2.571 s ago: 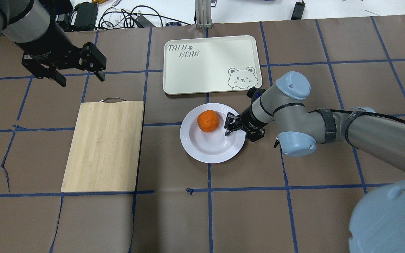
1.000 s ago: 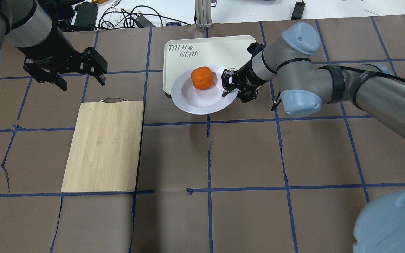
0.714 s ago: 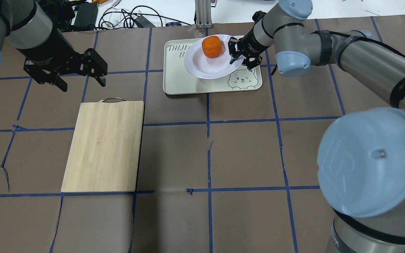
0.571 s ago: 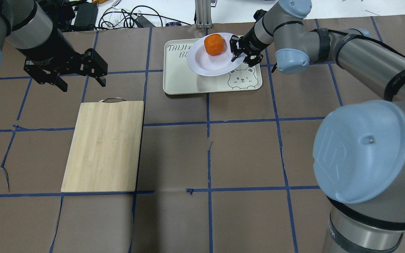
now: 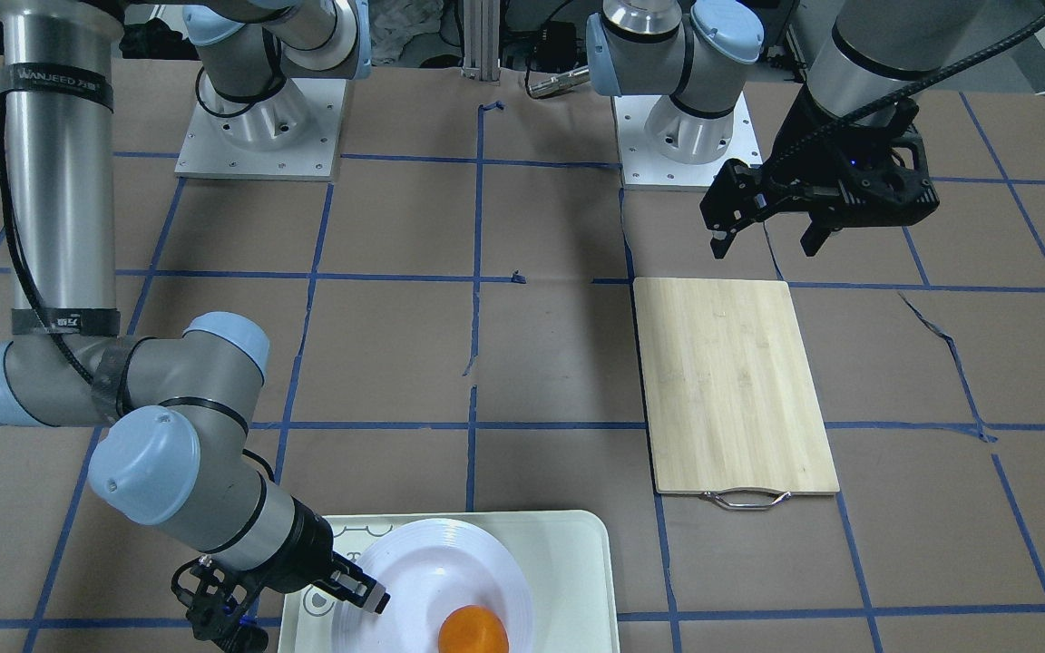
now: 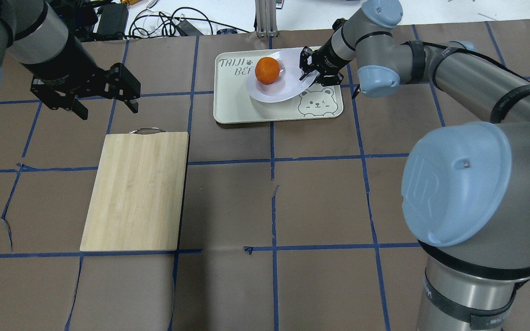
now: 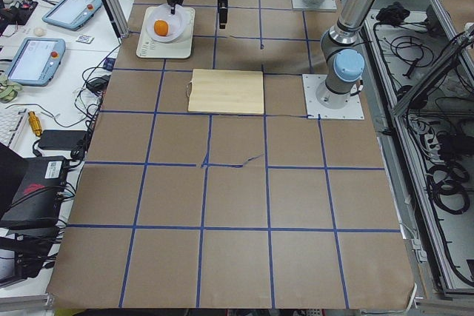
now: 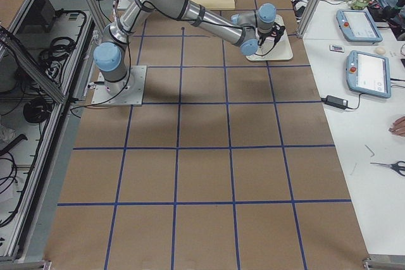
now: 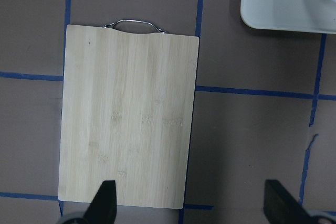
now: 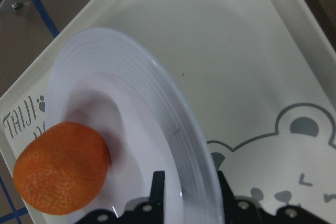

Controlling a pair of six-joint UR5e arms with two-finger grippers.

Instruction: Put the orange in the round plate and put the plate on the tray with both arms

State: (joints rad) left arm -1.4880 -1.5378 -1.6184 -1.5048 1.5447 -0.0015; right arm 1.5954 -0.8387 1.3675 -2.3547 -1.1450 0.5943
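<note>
Right tool [image 6: 306, 75]: you see it clamped on the plate [image 6: 279, 91] rim; its lower finger is hidden.
Plate: tilted over the tray [image 6: 235, 108]; contact unclear.
Orange [image 6: 267, 70]: in the plate, on the side away from that tool.
Left tool [image 6: 107, 106]: wide, empty, near the board [image 6: 136, 191].

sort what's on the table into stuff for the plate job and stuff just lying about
In the job: small bright-orange fruit; glossy white round plate, gripped at its rim by the right gripper; pale rectangular plastic tray with a bear face.
Lying about: rectangular wooden cutting board; black cables.
</note>
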